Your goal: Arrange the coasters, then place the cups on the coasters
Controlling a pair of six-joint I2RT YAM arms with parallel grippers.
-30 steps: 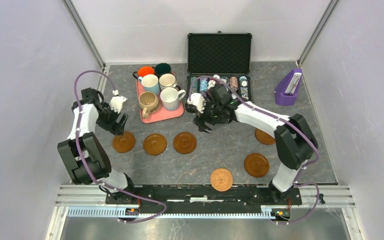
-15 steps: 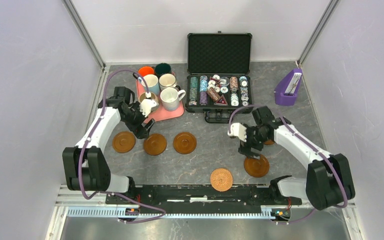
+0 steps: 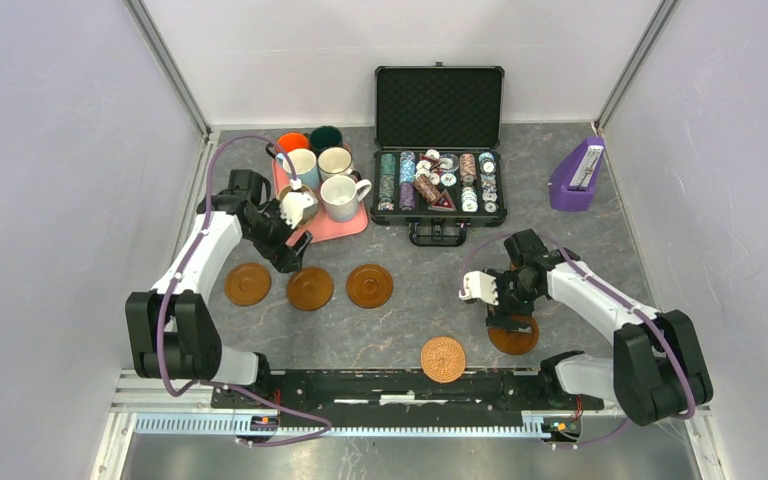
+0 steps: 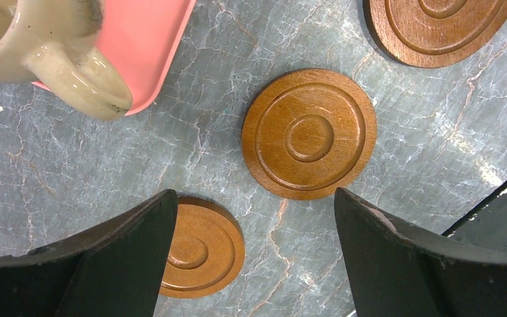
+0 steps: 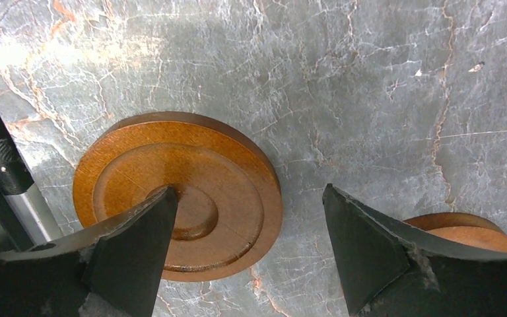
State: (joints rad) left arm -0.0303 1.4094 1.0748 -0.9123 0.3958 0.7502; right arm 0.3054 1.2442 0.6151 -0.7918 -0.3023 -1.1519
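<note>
Three brown coasters (image 3: 310, 288) lie in a row left of centre. The tan woven coaster (image 3: 443, 359) lies near the front. My left gripper (image 3: 290, 255) hangs open above the row by the pink tray's corner. Its wrist view shows one coaster (image 4: 309, 134) ahead of the jaws and another (image 4: 201, 247) by the left finger. My right gripper (image 3: 505, 305) is open low over the right-front coaster (image 5: 178, 198), one finger above its centre, the other past its edge. Another coaster (image 5: 462, 231) peeks out behind that finger. Several cups (image 3: 340, 197) stand on the tray (image 3: 335, 230).
An open black case (image 3: 438, 185) of poker chips stands at the back centre. A purple holder (image 3: 575, 178) sits back right. The tan mug's handle (image 4: 79, 79) juts over the tray's edge (image 4: 148, 59) close to my left gripper. Enclosure walls stand on both sides.
My right arm swung from the chip case to the right-front coaster and lowered, its jaws narrowing slightly. My left arm moved from the far left toward the tray's corner, then held still.
</note>
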